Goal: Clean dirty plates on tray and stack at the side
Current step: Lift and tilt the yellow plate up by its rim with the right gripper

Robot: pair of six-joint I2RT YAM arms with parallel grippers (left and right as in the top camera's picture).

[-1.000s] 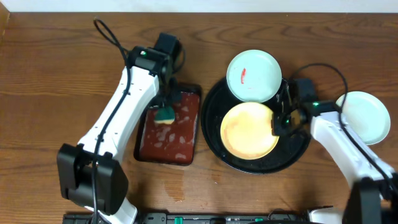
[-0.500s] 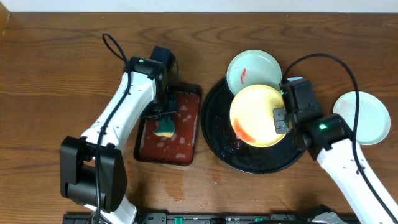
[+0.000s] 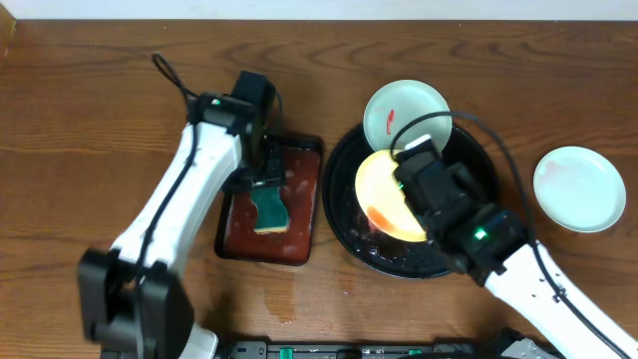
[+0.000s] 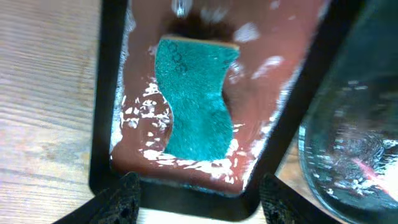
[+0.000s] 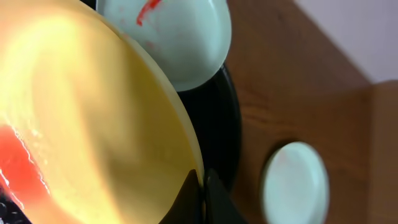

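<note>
My right gripper [image 5: 202,185] is shut on the rim of the yellow plate [image 5: 93,118]. It holds the plate tilted above the black tray [image 3: 337,217], and a red smear shows on the plate's lower part [image 3: 381,194]. A pale plate [image 3: 406,118] with a red smear rests on the tray's far rim. Another pale plate [image 3: 578,187] lies on the bare wood at the right. My left gripper [image 4: 200,194] is open above the red-brown tray [image 4: 103,93], with nothing between its fingers.
A teal sponge [image 4: 196,102] lies flat in the wet red-brown tray [image 3: 299,150], left of the black tray. The black tray's surface is wet. Bare wood-grain table [image 3: 80,130] spreads to the left and along the back.
My left gripper has opened and let go of the sponge, which now lies in the red-brown tray. My right gripper has lifted, tilted and carried the yellow plate leftward.
</note>
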